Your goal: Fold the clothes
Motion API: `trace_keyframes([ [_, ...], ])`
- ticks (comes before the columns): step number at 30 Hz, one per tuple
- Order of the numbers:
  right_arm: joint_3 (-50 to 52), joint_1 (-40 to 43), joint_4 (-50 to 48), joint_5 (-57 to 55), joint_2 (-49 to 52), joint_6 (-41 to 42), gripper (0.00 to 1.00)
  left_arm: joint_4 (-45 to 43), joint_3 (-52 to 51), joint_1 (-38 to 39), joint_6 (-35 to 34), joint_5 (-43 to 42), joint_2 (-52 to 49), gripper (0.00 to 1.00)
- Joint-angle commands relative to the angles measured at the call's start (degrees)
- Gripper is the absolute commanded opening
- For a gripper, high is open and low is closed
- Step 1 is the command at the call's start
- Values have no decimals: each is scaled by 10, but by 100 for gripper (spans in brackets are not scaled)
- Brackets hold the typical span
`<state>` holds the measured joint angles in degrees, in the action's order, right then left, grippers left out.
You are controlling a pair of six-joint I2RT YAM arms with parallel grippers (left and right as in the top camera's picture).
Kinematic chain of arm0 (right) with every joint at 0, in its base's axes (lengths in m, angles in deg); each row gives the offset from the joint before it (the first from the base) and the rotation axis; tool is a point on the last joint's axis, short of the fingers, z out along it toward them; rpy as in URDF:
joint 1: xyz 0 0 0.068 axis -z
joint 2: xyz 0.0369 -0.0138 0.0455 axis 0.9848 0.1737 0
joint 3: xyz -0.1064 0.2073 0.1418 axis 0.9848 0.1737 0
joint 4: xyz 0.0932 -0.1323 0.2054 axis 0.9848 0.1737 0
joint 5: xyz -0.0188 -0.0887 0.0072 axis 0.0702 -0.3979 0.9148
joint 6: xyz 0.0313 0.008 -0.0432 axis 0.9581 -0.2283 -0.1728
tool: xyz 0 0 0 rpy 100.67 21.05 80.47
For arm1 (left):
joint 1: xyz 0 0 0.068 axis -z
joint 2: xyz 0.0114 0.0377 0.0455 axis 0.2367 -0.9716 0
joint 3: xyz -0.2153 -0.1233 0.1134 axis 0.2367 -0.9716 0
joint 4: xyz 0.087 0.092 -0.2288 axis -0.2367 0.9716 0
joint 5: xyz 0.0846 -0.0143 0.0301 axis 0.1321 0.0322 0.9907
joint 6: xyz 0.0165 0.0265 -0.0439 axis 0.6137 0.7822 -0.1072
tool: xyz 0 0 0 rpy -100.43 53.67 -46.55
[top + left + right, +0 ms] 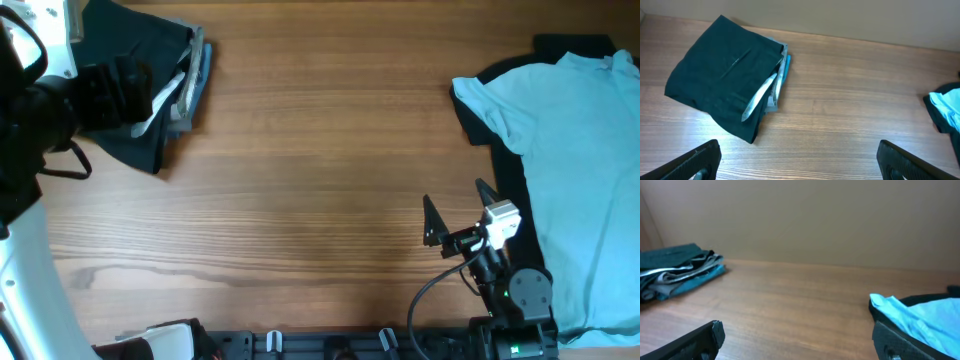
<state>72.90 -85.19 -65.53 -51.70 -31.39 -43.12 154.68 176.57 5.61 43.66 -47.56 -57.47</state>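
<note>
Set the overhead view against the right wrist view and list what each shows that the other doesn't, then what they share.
Overhead only: the light-blue T-shirt nearly whole, spread at the right of the table, and the left arm above the folded pile. Right wrist only: the pile's side, with dark, grey and blue layers stacked, and the plain wall behind. Both: the pile, the T-shirt over a black garment, bare wood between, and the right gripper, jaws open.

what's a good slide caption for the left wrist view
Open left gripper facing a folded clothes stack on the wooden table, light-blue T-shirt at right
</note>
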Motion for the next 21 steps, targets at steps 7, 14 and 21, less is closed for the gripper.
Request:
trace_keyframes([
  [7,0,-2,-2,-8,-8,-5,100,0,-1,1,11,1,6,100],
  [14,0,-2,-2,-8,-9,-5,100,0,-1,7,11,1,8,100],
  [21,0,-2,-2,-8,-8,-5,100,-18,-3,12,15,7,57,100],
])
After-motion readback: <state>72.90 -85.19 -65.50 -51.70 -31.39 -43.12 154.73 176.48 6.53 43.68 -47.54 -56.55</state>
